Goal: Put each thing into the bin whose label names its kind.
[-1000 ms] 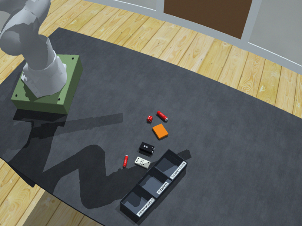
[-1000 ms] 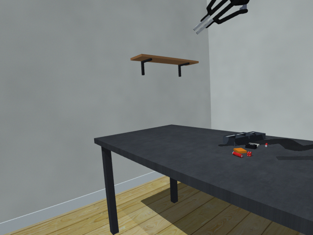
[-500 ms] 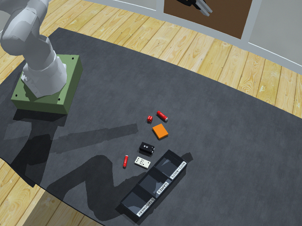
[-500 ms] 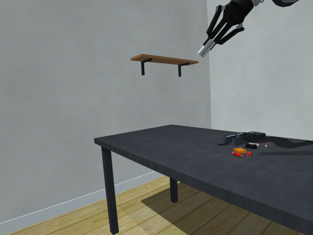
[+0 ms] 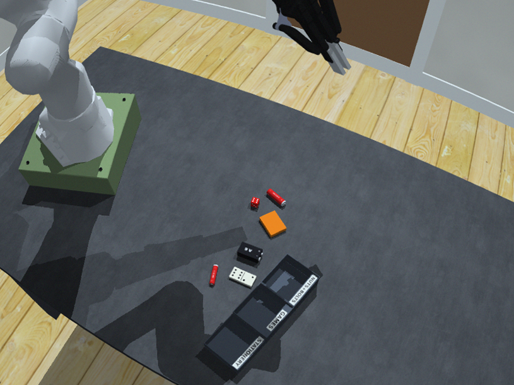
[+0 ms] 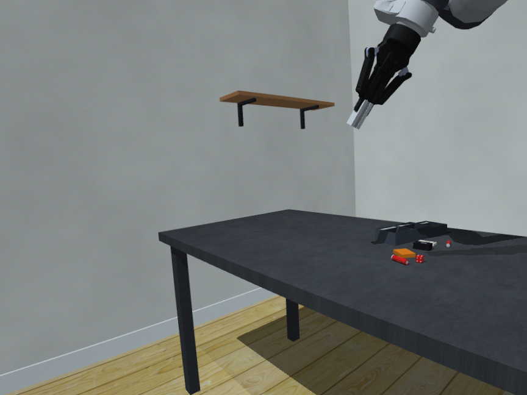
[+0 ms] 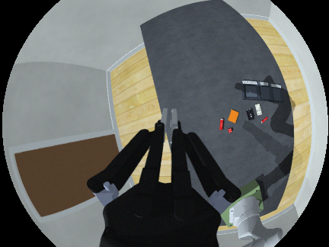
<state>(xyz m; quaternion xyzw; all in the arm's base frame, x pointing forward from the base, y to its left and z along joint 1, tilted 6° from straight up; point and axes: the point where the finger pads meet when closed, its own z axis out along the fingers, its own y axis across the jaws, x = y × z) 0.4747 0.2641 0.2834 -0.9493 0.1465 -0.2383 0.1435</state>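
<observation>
The domino [image 5: 242, 276] [image 7: 258, 110] lay flat on the dark table [image 5: 378, 239] [image 6: 297, 255] [image 7: 198, 68], between the small red battery [image 5: 213, 274] [image 6: 448, 243] [image 7: 264, 120] and the three joined bins [image 5: 248, 296] [image 6: 400, 236] [image 7: 263, 100]. The bins were labelled STATIONERY, GAMES and NUTS+BOLTS — the GAMES one in the middle. Near the domino, the black battery [image 5: 250, 251] [image 6: 423, 245] [image 7: 250, 113] lay on its side. Farther out came the orange block [image 5: 272, 223] [image 6: 404, 253] [image 7: 233, 116], then the red die [image 5: 254, 202] [image 6: 419, 258] [image 7: 230, 130] and the larger red battery [image 5: 276, 197] [image 6: 399, 259] [image 7: 221, 124], near each other but apart. The gripper [image 5: 340, 65] [image 6: 359, 116] [image 7: 169, 115] hung tilted, high and well apart from them all — its jaws narrow, nearly together, with nothing held. The arm stood on a green base [image 5: 123, 109] [image 7: 228, 218] on the table.
</observation>
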